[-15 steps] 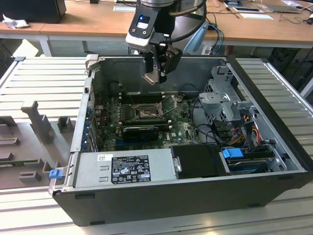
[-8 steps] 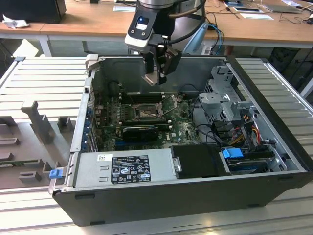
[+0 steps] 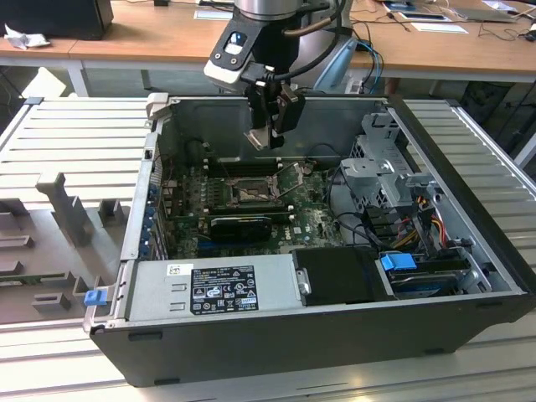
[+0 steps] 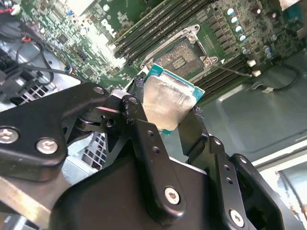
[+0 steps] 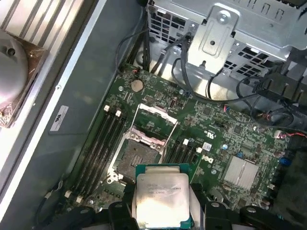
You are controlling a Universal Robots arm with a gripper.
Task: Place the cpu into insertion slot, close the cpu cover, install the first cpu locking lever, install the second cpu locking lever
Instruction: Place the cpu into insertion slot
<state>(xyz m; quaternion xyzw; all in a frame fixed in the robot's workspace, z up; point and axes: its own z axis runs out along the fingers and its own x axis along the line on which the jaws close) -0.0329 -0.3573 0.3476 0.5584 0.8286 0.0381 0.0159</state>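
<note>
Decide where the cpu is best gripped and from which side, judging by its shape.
Grip the cpu by two opposite edges, approaching from above, as the end effector does: it is thin, flat and square, so its parallel edges suit a pinch.

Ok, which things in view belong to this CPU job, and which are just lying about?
Job in hand: gripper, shut on the cpu; insertion slot, uncovered; cpu cover, swung open.
Lying about: power supply; drive cage; coin battery; memory slots.
</note>
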